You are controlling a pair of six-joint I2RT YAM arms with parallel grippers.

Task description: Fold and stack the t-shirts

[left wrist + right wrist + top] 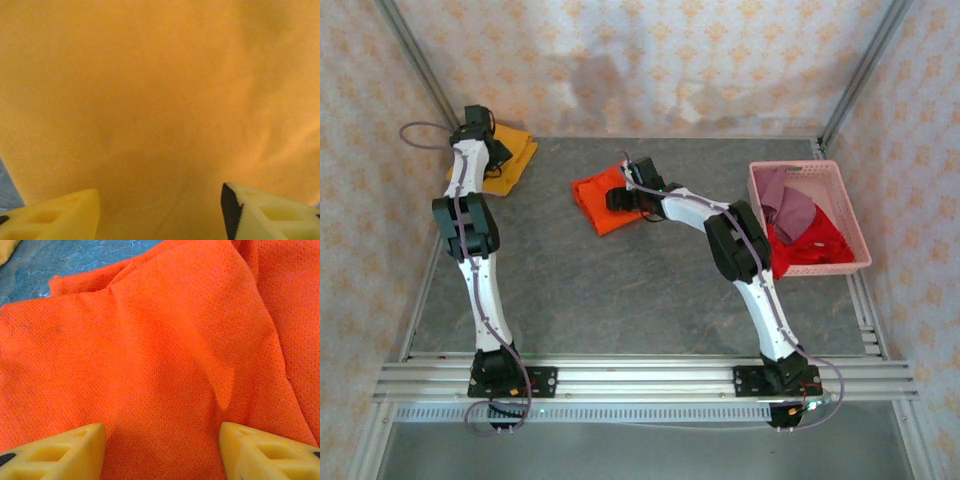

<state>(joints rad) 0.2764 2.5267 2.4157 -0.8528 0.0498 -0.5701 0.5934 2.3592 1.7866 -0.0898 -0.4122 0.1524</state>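
Note:
A mustard yellow t-shirt (515, 160) lies folded at the table's back left. My left gripper (490, 148) hovers right over it, and in the left wrist view the yellow cloth (160, 100) spreads under the open gripper (160, 202), with nothing pinched. A bright orange t-shirt (595, 205) lies folded near the table's middle back. My right gripper (622, 195) is low over its middle. In the right wrist view its fingers stand apart, open (162, 437), over the creased orange cloth (165, 340). A red t-shirt (815, 245) and a mauve one (790, 205) lie in the basket.
The pink plastic lattice basket (860, 235) stands at the right edge of the table. A metal frame post rises at each back corner. Grey tabletop (620, 290) stretches between the shirts and the arm bases. A strip of table (75, 260) shows beyond the orange shirt.

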